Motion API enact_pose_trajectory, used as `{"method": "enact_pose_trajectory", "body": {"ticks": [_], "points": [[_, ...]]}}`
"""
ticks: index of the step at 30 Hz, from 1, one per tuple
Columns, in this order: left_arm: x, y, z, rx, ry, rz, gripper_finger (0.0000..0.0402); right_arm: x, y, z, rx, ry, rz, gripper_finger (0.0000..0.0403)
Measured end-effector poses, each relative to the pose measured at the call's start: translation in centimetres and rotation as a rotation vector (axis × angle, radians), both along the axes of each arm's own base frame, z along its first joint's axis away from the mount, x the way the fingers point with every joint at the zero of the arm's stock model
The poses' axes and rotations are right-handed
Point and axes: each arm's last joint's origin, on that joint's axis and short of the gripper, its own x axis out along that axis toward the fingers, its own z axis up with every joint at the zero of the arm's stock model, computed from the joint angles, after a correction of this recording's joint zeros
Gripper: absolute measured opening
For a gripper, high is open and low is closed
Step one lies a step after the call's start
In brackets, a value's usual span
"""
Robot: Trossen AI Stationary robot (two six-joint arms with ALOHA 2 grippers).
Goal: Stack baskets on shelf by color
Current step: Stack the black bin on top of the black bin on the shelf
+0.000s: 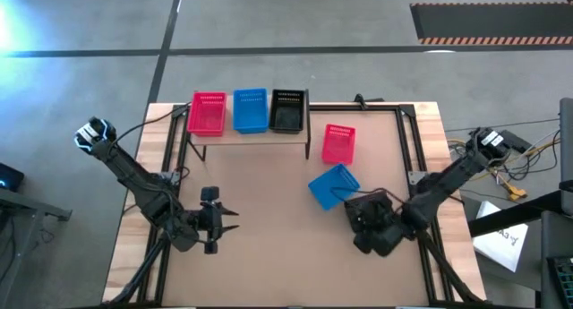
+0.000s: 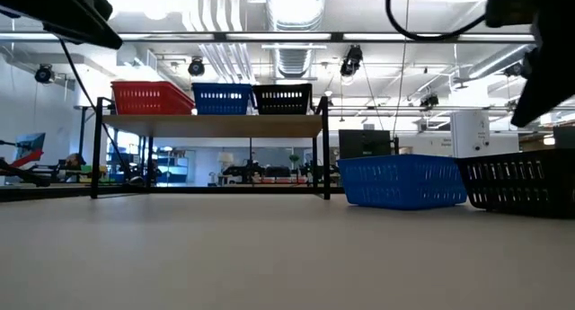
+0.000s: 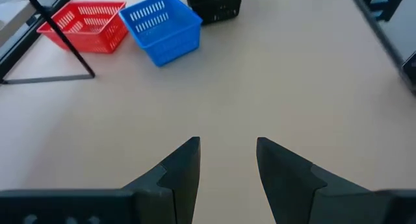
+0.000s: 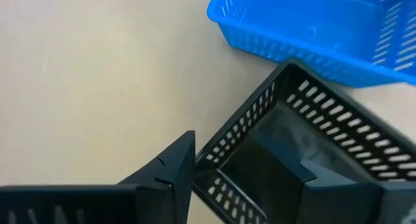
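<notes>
The shelf stands at the table's far side and carries a red basket, a blue basket and a black basket side by side. On the tabletop lie a loose red basket, a loose blue basket and a loose black basket. My right gripper is open over the black basket, with both fingers still above its rim. My left gripper is open and empty, hovering above bare tabletop on the left. My right gripper hovers above the black basket's wall near a corner, slanting down from the table's right side. Neither finger touches that wall. The basket rests flat on the table.
The loose blue basket sits right beside the black one, toward the shelf. Black frame rails run along the table's left and right edges. Bare tabletop stretches between the two arms. Cables and gear lie off the table's right side.
</notes>
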Motion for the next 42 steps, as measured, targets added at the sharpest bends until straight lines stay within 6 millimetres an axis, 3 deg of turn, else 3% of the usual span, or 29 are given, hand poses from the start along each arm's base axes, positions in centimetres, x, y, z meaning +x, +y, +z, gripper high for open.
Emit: {"method": "enact_pose_trajectory", "body": {"ticks": [7,15,18,21,29,32,42], "points": [[-0.1,0.1,-0.9,0.013,-0.016,0.013,0.0136,0.3,0.7,-1.7,-0.085,-0.002,-0.055,0.0123],[-0.3,0.3,-1.8,0.018,-0.006,0.018,0.0136,2.1,-0.9,-3.3,-0.097,0.067,-0.141,0.0189],[-0.2,0.3,-1.7,0.021,-0.007,0.018,0.0136,2.5,-1.3,-3.7,-0.091,0.100,-0.161,0.0196],[-0.2,0.3,-1.7,0.022,-0.007,0.019,0.0136,2.6,-1.3,-4.0,-0.104,0.114,-0.143,0.0181],[-0.2,0.3,-1.7,0.022,-0.009,0.020,0.0136,2.5,-1.2,-3.4,-0.074,0.187,-0.117,0.0097],[-0.2,0.3,-1.7,0.021,-0.010,0.019,0.0136,2.4,-1.1,-2.8,-0.053,0.244,-0.107,0.0086],[-0.2,0.3,-1.6,0.013,-0.020,0.019,0.0136,2.4,-1.0,-1.7,-0.067,0.302,-0.099,0.0155]]}}
